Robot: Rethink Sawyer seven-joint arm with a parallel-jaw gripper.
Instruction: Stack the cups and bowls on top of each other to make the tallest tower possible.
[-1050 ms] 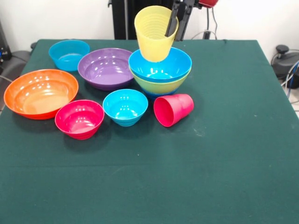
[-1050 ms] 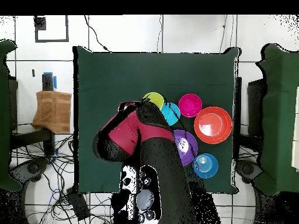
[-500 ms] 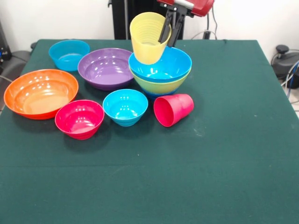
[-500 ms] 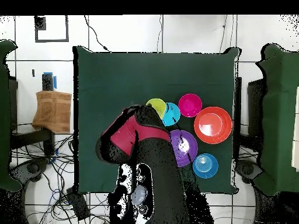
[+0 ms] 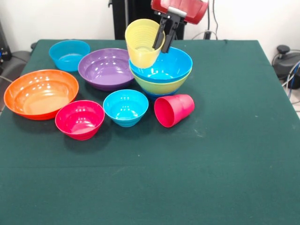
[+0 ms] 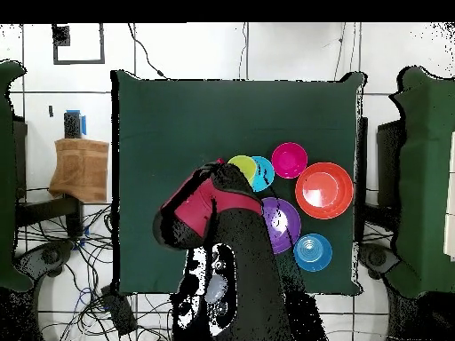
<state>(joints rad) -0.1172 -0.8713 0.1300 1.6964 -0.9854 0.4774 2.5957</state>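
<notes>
1. As you look across the desk (image 5: 225,154) from the front, your tool (image 5: 162,38) pinches the rim of the yellow cup (image 5: 142,43), one finger inside and one outside; the cup hangs tilted, its base over the left rim of the bright blue bowl (image 5: 164,65).
2. That bowl sits nested in the lime green bowl (image 5: 159,86); with a darker blue bowl beneath them, they form the tower.
3. Just in front of the tower, the red-pink cup (image 5: 173,110) lies on its side, mouth toward you.
4. To its left you see a cyan bowl (image 5: 125,107), a pink-red bowl (image 5: 79,119), an orange bowl (image 5: 41,93), a purple bowl (image 5: 106,68) and a blue bowl (image 5: 69,54).
5. From overhead, the arm (image 6: 209,213) hides the tower; the yellow cup (image 6: 242,166) shows just beside the cyan bowl (image 6: 262,173).
</notes>
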